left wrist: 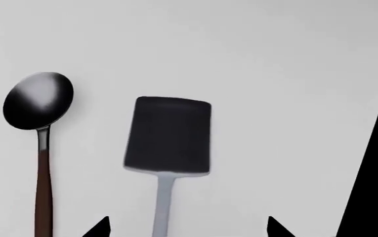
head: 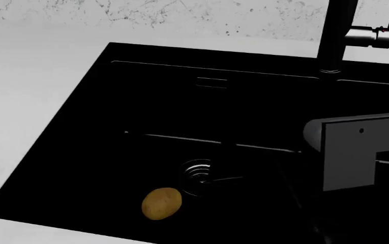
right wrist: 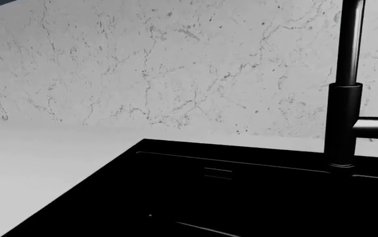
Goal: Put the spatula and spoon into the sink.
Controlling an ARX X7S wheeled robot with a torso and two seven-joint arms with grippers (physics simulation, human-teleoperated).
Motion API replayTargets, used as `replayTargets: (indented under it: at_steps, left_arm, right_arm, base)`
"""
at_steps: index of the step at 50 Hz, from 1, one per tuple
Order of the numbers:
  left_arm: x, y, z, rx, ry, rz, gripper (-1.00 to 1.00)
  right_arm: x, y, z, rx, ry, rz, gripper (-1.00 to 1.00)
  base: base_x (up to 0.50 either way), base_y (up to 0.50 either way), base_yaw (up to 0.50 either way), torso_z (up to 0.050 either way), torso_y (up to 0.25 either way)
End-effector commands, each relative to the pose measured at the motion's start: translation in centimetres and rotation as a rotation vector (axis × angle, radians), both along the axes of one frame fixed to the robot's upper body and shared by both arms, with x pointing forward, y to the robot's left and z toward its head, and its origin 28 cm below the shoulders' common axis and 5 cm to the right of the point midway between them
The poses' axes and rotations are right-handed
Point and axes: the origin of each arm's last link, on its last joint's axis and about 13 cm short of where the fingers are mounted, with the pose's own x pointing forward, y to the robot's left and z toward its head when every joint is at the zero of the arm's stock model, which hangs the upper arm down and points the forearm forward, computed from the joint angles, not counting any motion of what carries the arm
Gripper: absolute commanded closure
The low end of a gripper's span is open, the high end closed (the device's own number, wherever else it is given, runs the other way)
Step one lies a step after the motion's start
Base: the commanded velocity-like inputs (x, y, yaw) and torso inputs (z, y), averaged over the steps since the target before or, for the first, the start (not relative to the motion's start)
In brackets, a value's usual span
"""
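Left wrist view shows the left gripper with fingertips spread apart over the white counter, the dark-bladed spatula between them and the spoon just beside it, both outside the sink. Head view shows a potato near the drain; the right gripper's state cannot be told.

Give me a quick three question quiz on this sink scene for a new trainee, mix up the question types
1. True or false: the spatula and spoon already lie in the sink.
2. Multiple choice: what lies beside the drain? A) a potato B) a cup C) a sponge
3. Fill in: in the left wrist view, the left gripper has its two fingertips either side of the spatula's ____.

Key:
1. False; both lie on the white counter.
2. A, the potato.
3. Handle.
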Motion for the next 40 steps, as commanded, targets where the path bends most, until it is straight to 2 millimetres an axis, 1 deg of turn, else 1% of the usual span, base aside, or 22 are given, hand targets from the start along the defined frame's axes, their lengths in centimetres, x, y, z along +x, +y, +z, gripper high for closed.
replayTargets:
  at_steps: [1, 18, 27, 32, 40]
  left_arm:
    - [0.9, -0.3, -1.0, 0.027, 0.035, 0.006, -1.0]
    - [1.7, -0.1, -2.9, 0.03, 0.094, 0.016, -1.0]
    - [1.8, 0.2, -4.2, 0.032, 0.133, 0.029, -1.0]
    - [1.7, 0.1, -4.5, 0.052, 0.148, 0.032, -1.0]
    - [1.5, 0.1, -5.2, 0.035, 0.168, 0.02, -1.0]
  right_arm:
    - [0.3, -0.1, -0.2, 0.028, -0.002, -0.004, -1.0]
    - [0.6, -0.1, -0.4, 0.034, 0.003, -0.003, -1.0]
    - [1.0, 0.0, -0.6, 0.036, 0.009, -0.001, -1.0]
    - [1.0, 0.0, -0.6, 0.036, 0.01, -0.003, -1.0]
    - [0.9, 0.1, -0.5, 0.036, 0.007, -0.001, -1.0]
  base:
    - [0.0, 0.0, 0.0, 0.0, 0.0]
    - [0.0, 0.0, 0.0, 0.0, 0.0]
    - [0.0, 0.0, 0.0, 0.0, 0.0]
    - [0.0, 0.0, 0.0, 0.0, 0.0]
    - [0.0, 0.0, 0.0, 0.0, 0.0]
